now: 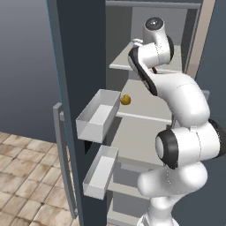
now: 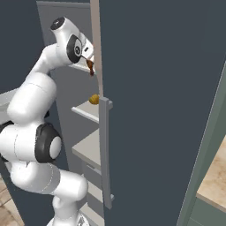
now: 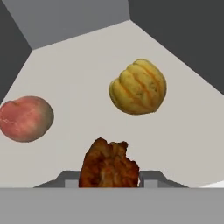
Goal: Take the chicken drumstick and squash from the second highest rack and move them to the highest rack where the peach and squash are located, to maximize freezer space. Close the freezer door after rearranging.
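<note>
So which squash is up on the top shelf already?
The squash beside the peach, striped yellow-orange. The other squash sits alone one rack lower.

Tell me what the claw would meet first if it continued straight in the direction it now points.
Probably the pale shelf floor between the pink peach and the ribbed yellow squash. The claw, shut on the brown chicken drumstick, points between them; depth is unclear.

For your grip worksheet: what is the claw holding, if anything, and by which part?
The claw is shut on the chicken drumstick, gripping its near end; which end cannot be told.
</note>
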